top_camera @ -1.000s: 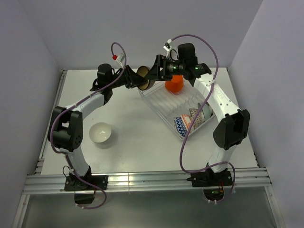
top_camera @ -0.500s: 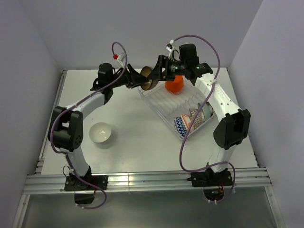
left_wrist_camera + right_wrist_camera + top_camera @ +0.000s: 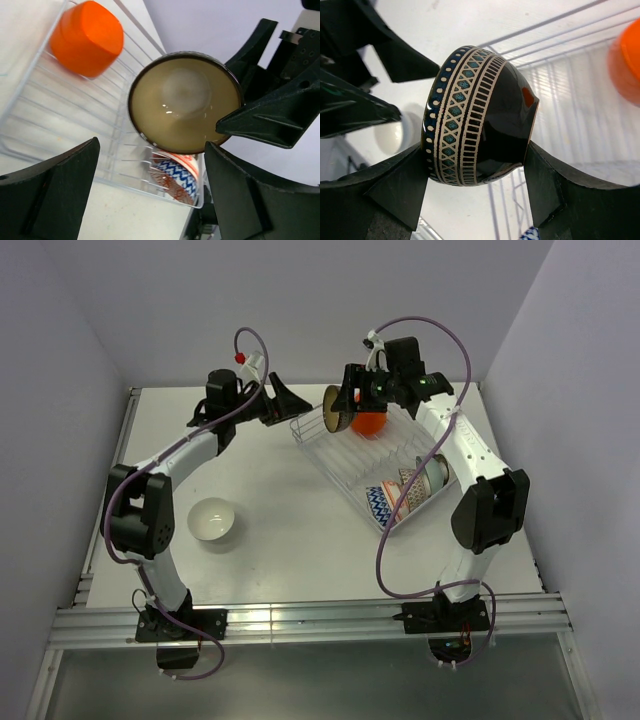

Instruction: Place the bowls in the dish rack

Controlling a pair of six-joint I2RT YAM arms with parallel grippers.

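A dark brown bowl (image 3: 336,408) with a tan inside (image 3: 185,100) and a patterned band (image 3: 465,115) hangs on its side over the far left end of the dish rack (image 3: 345,455). My right gripper (image 3: 345,405) (image 3: 476,152) is shut on it, one finger on the rim and one on the base. My left gripper (image 3: 288,400) (image 3: 150,195) stands open just left of the bowl, apart from it. A plain orange-red bowl (image 3: 368,422) (image 3: 87,37) sits in the rack's far end. Blue zigzag (image 3: 380,506) (image 3: 175,172), orange patterned (image 3: 405,490) and pale teal (image 3: 436,474) bowls stand at its near end.
A plain white bowl (image 3: 212,519) (image 3: 390,135) sits on the table to the left, near the left arm's elbow. The rack lies at an angle on its clear tray (image 3: 340,490), right of centre. Walls close in the table at the back and both sides.
My left gripper has opened and let go of the dark brown bowl. The right gripper now holds the bowl alone and has carried it right, over the rack.
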